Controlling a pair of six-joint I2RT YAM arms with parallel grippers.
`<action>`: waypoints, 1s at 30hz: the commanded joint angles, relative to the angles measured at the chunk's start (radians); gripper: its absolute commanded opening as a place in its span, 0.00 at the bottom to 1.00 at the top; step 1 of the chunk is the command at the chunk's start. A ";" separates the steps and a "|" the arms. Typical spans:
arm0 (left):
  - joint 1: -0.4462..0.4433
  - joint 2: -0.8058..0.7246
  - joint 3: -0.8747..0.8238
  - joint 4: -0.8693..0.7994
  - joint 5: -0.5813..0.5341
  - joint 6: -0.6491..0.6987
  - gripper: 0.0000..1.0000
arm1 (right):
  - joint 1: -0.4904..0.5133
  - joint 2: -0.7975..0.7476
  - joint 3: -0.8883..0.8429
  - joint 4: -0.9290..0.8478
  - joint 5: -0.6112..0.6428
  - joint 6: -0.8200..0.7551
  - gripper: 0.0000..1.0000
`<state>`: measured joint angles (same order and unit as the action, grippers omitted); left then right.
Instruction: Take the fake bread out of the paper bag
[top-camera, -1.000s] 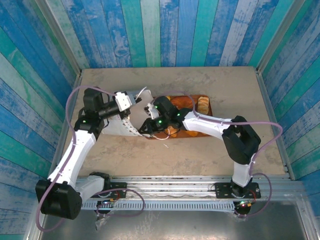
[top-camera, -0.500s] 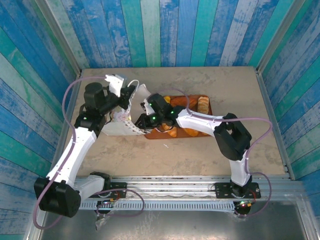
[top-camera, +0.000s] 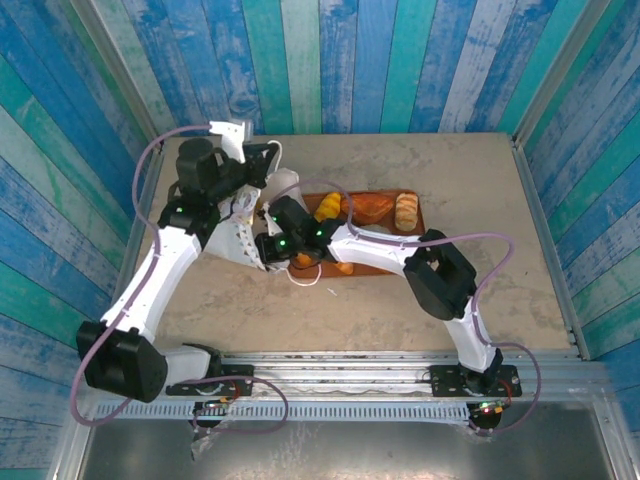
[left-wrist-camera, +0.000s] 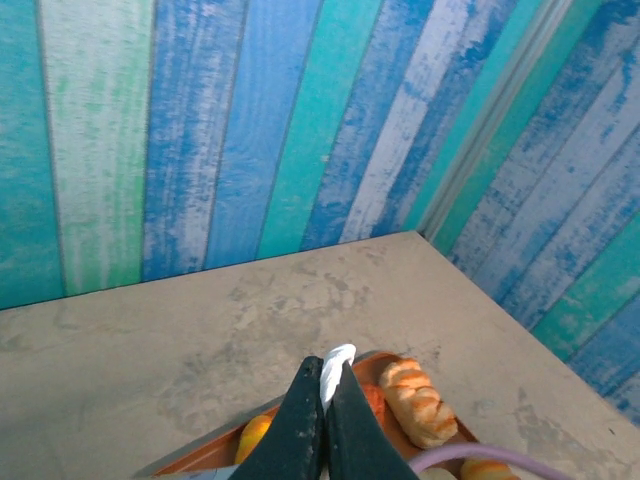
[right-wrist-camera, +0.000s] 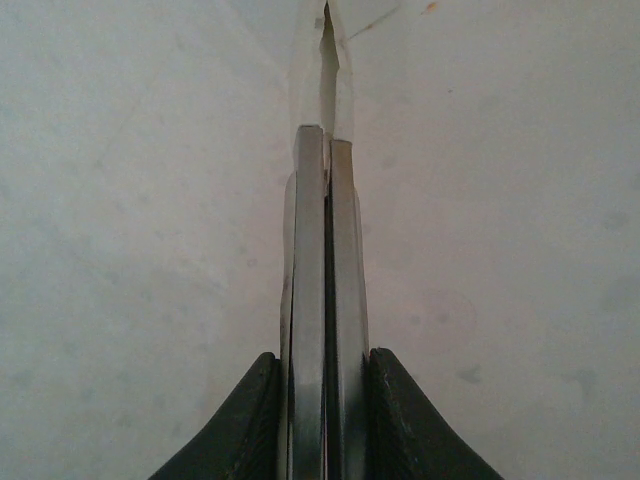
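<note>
Two left fingers around paper bag

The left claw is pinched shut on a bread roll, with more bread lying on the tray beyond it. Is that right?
Not quite. The left gripper is shut on a white bit of the bag, not on a roll, as the left wrist view shows. Bread does lie on the tray beyond it.
</note>
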<state>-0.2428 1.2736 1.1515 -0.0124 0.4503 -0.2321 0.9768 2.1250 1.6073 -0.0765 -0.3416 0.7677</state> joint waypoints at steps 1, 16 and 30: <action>-0.009 0.055 0.084 0.024 0.099 0.028 0.00 | 0.000 0.039 0.072 0.051 0.110 0.033 0.18; 0.110 -0.200 -0.205 -0.031 0.195 0.371 0.00 | -0.024 0.045 0.098 -0.108 0.221 0.025 0.19; 0.138 -0.295 -0.317 -0.051 0.138 0.386 0.00 | -0.032 -0.122 -0.087 -0.097 0.218 -0.039 0.21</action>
<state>-0.1101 1.0210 0.8436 -0.0822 0.6098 0.1497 0.9520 2.0594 1.5482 -0.1795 -0.1341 0.7559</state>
